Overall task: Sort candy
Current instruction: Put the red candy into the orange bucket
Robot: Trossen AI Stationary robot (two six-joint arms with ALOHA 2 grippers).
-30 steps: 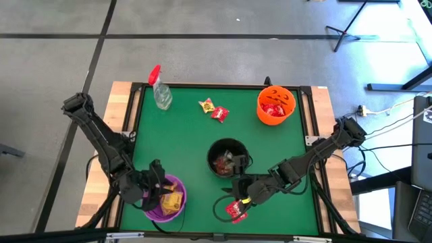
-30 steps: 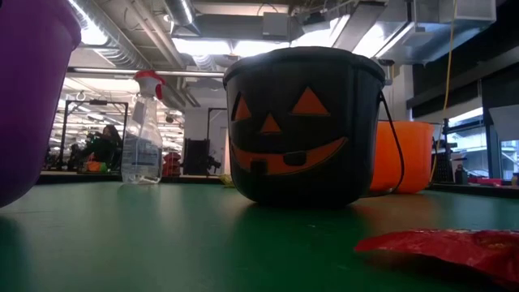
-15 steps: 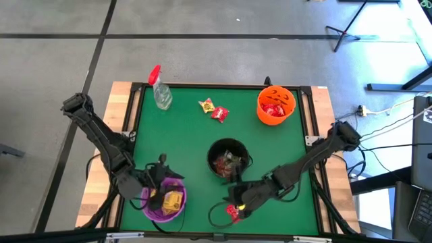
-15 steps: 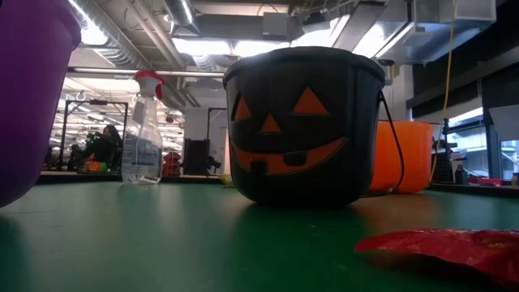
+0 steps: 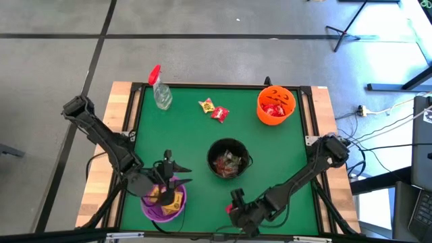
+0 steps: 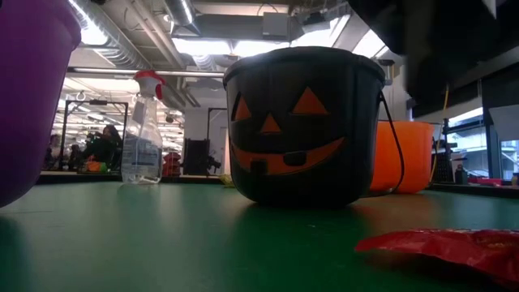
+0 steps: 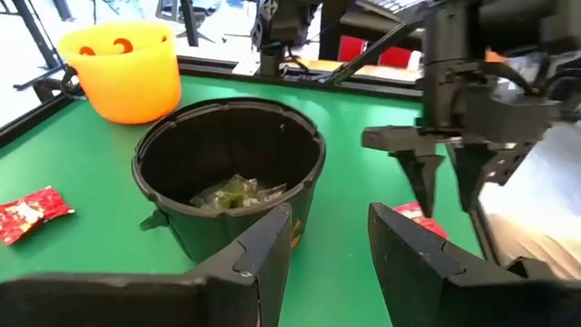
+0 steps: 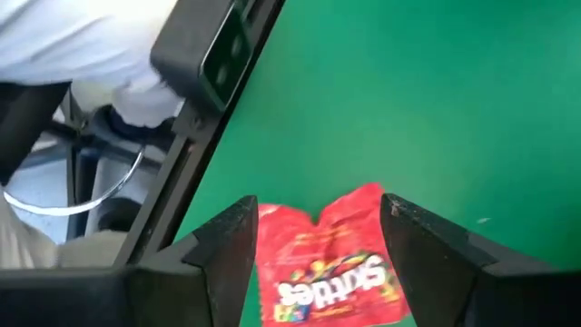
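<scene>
A red candy packet [image 8: 331, 268] lies flat on the green table near its near edge, also seen in the low view [image 6: 454, 247]. My right gripper [image 8: 320, 207] hangs open just above it, one finger on either side; I cannot tell whether they touch it. My left gripper [image 5: 181, 174] is open and empty over the far right rim of the purple bowl [image 5: 152, 209], which holds yellow candy [image 5: 170, 200]. A yellow packet [image 5: 206, 104] and a red packet [image 5: 220, 113] lie on the table's far part.
A black pumpkin bucket [image 5: 228, 160] with dark candy stands at the table's middle. An orange bowl [image 5: 275, 104] with red candy sits at the far right, and a clear spray bottle [image 5: 160, 91] at the far left. The table frame [image 8: 195, 150] runs close beside the right gripper.
My left gripper has risen out of the purple bowl and moved toward the table's right. My right arm has swung toward the near edge and tipped its gripper down over the red packet, showing now at the low view's top. The red packet has stayed put.
</scene>
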